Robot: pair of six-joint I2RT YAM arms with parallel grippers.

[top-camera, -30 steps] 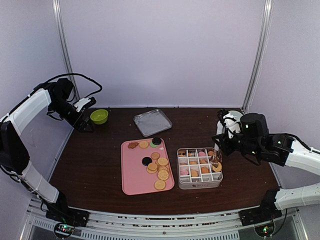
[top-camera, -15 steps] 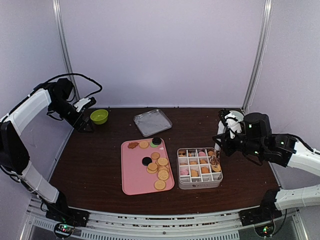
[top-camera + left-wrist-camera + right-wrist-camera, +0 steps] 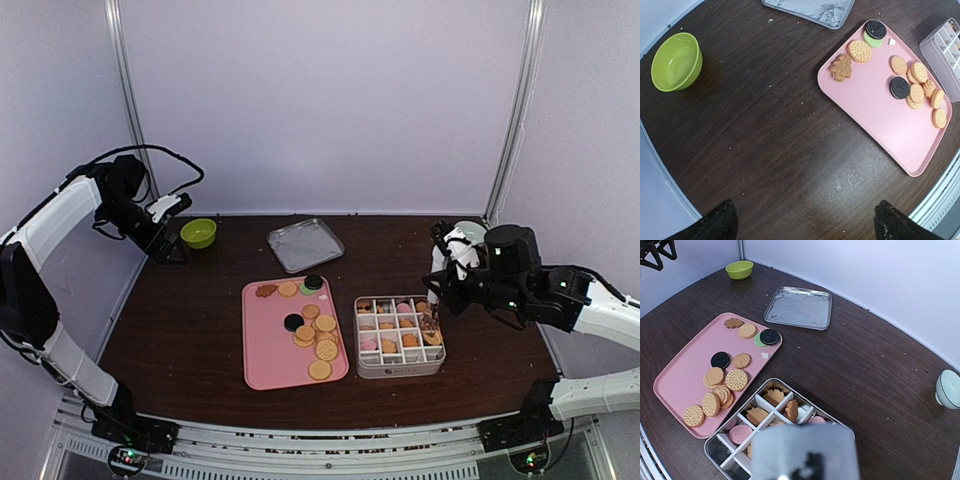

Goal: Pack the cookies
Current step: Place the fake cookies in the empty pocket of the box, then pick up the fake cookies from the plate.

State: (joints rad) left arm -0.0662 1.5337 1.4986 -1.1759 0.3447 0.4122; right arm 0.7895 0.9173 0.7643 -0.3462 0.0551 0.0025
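Note:
The cookies (image 3: 316, 332) lie on a pink tray (image 3: 265, 350), mostly golden rounds with two black ones and a brown flower shape; I see these cookies (image 3: 916, 86) (image 3: 722, 385) in both wrist views. More fill a divided metal box (image 3: 400, 371) (image 3: 715, 446). My right gripper (image 3: 441, 288) is shut on metal tongs (image 3: 431, 320), which hang over the box's right column. In the right wrist view the tongs (image 3: 805, 452) are a grey blur hiding the jaws. Whether the tongs hold a cookie I cannot tell. My left gripper (image 3: 802, 227) is open at the far left, over bare table.
The silver lid (image 3: 305, 244) (image 3: 799, 308) lies behind the tray. A green bowl (image 3: 198, 232) (image 3: 676, 61) sits at the back left, by the left gripper. A pale blue bowl (image 3: 947, 388) stands at the back right. Walls close in the sides and back.
The right arm has shifted slightly, with the tongs still over the box's right column. The left arm has not moved.

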